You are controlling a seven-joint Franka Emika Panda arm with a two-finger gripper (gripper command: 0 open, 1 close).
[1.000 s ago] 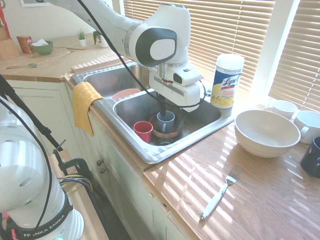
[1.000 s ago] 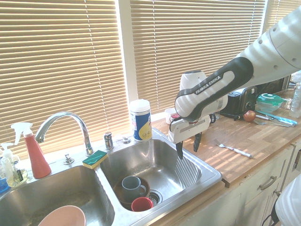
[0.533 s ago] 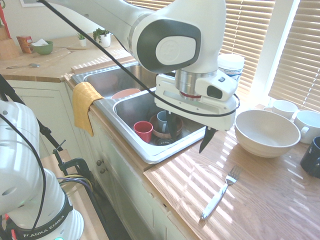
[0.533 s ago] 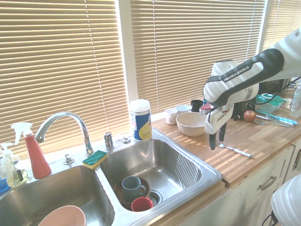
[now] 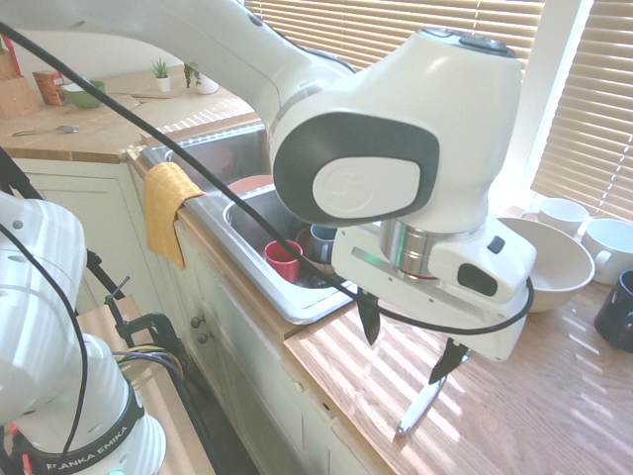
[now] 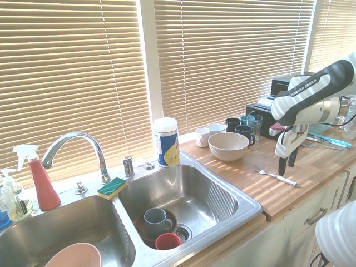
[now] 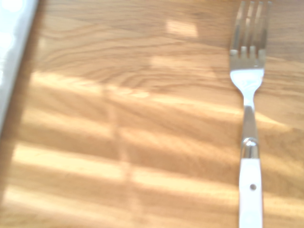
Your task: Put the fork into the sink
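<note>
The fork lies flat on the wooden counter to the right of the sink, white handle toward the counter's front edge. In the wrist view the fork shows close up, tines and white handle in line. My gripper hangs open well above the fork, with nothing between its fingers. From the first exterior view the gripper covers the tines, and only the fork's handle shows below it. The sink is left of the gripper.
A white bowl and several mugs stand behind the fork by the window. A wipes canister stands at the sink's back rim. The right basin holds a red cup and a grey mug. A yellow cloth hangs over the sink's front.
The arm has swung from over the right basin, across the sink's rim, to above the fork on the counter. The gripper has stayed open.
</note>
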